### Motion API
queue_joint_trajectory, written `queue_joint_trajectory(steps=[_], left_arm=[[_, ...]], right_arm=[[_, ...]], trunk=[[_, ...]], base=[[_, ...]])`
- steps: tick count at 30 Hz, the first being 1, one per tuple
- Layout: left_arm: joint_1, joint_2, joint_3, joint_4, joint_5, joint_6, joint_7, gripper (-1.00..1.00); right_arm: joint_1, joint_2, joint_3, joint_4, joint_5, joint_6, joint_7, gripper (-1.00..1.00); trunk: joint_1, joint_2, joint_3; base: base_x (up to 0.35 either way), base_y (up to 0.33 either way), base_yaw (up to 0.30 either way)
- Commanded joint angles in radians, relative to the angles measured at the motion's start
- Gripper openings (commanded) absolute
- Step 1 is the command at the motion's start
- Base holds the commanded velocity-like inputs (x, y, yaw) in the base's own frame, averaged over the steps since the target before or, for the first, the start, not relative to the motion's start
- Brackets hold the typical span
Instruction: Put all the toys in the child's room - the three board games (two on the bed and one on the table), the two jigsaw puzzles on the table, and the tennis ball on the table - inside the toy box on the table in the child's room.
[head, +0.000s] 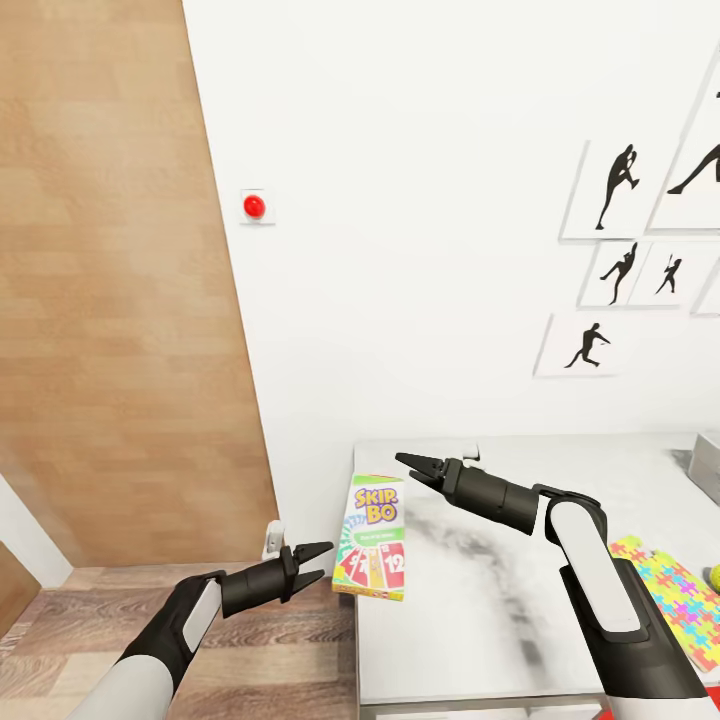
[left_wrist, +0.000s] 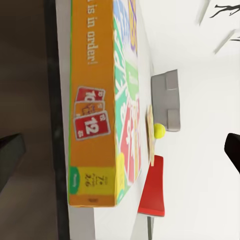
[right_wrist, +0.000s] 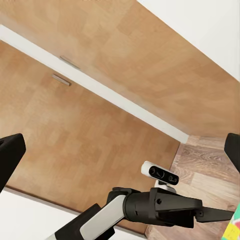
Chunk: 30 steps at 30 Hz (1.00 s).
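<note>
A green-topped Skip-Bo board game (head: 372, 537) with orange and red panels lies flat at the left edge of the white table (head: 480, 610). My left gripper (head: 318, 565) is open just left of that edge, level with the box; the left wrist view has the game (left_wrist: 107, 110) straight ahead between the spread fingers (left_wrist: 11, 156). Above the table's back left corner, my right gripper (head: 405, 468) is open and empty, pointing left. At the right lie a jigsaw puzzle (head: 680, 590), the tennis ball (head: 714, 575) (left_wrist: 159, 130) and the grey toy box (head: 705, 450) (left_wrist: 167, 100).
A tall wood-panel door (head: 120, 300) stands left of the white wall, which carries a red button (head: 254, 206) and black silhouette pictures (head: 620, 260). Wood-plank floor (head: 280, 640) lies left of the table. A red object (left_wrist: 154, 187) sits at the table's front right.
</note>
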Motion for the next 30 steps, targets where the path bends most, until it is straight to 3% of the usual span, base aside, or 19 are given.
queue_joint_trajectory(steps=[1, 30], left_arm=[[-0.001, -0.001, 0.005, 0.0, -0.002, 0.006, -0.003, 1.0], [-0.001, -0.001, 0.005, 0.0, -0.002, 0.006, -0.002, 1.0]], right_arm=[[-0.001, -0.001, 0.0, 0.0, 0.01, 0.001, 0.01, 1.0], [-0.001, -0.001, 0.0, 0.0, 0.01, 0.001, 0.011, 1.0]], trunk=[[0.0, -0.001, -0.001], [0.0, -0.001, -0.001]], base=[[0.0, -0.015, 0.0], [0.0, -0.001, 0.0]])
